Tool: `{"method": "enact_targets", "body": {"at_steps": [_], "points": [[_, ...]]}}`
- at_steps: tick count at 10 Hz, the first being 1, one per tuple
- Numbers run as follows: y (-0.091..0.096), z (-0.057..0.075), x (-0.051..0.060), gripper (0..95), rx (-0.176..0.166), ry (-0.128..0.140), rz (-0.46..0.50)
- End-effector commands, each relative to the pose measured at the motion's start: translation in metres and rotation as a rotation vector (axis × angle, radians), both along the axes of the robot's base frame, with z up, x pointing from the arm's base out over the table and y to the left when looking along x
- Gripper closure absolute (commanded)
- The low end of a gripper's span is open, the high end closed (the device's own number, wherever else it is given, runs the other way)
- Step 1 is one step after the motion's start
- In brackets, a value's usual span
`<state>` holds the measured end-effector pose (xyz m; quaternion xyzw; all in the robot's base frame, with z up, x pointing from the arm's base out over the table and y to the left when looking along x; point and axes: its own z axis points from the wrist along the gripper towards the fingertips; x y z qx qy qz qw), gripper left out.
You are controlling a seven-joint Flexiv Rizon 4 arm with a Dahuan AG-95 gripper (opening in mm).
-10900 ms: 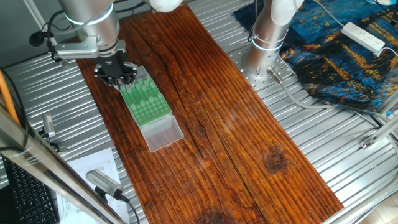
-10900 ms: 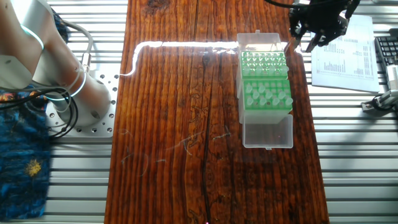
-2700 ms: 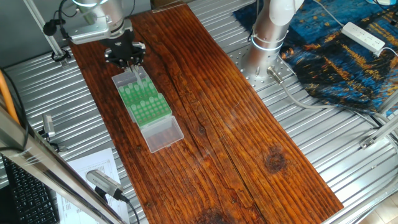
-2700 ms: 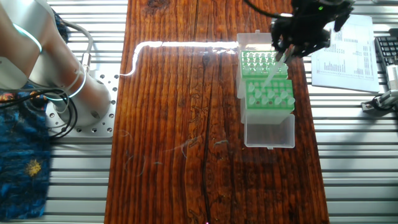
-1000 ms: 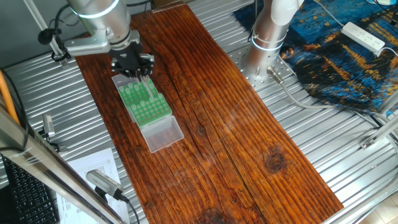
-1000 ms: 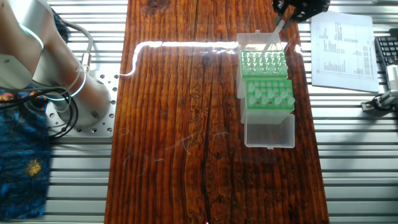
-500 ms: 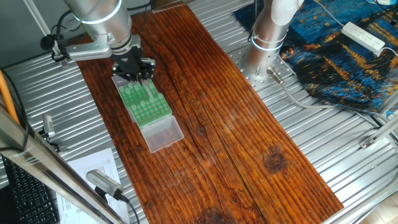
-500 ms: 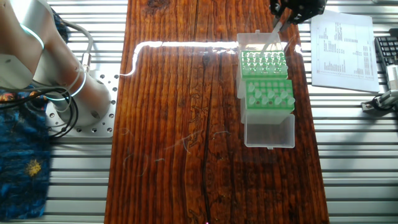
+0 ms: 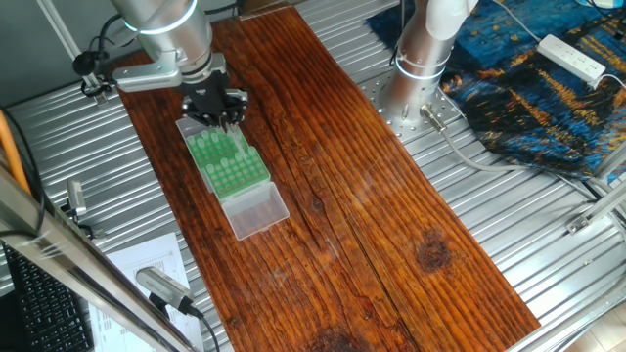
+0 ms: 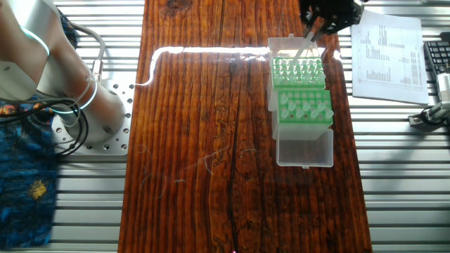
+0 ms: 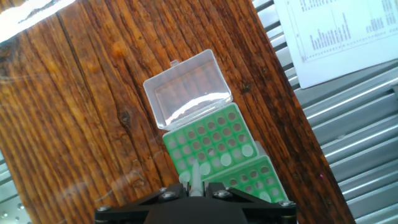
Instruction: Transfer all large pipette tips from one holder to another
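Observation:
Two green racks lie end to end on the wooden board. The rack (image 10: pixel 304 107) beside the open clear lid (image 10: pixel 304 148) holds several whitish large pipette tips (image 10: pixel 294 107). The other rack (image 10: pixel 299 72) shows mostly empty holes. My gripper (image 10: pixel 325 15) hangs over the far end of this pair and is shut on one translucent pipette tip (image 10: pixel 309 39), which points down at a slant towards the racks. In the hand view that tip (image 11: pixel 194 176) sticks out between the black fingers of the gripper (image 11: pixel 194 190), above the green rack (image 11: pixel 208 140). From the first fixed view the gripper (image 9: pixel 217 112) covers the rack's far end.
A clear lid (image 11: pixel 186 90) lies open on the board (image 10: pixel 211 140). A printed sheet (image 10: pixel 390 49) lies to the side on the metal table. The arm's base (image 9: pixel 423 59) stands across the board. A keyboard (image 9: pixel 39 303) and a cable plug (image 9: pixel 161 286) lie near the table edge.
In the last second the gripper has shifted slightly along the board's far end with the tip held. 2.7 s ago it was slightly lower, by the racks, without the tip.

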<state>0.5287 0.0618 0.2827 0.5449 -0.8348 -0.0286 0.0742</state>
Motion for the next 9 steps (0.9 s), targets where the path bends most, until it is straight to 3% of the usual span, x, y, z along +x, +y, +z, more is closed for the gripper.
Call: {"method": "enact_targets", "body": {"at_steps": [1,9], "points": [[0.0014,-0.0009,0.0014,95.0,-0.001,0.004,-0.005],[-0.0019,-0.0015,-0.0076,95.0,-0.002,0.004,0.000]]}}
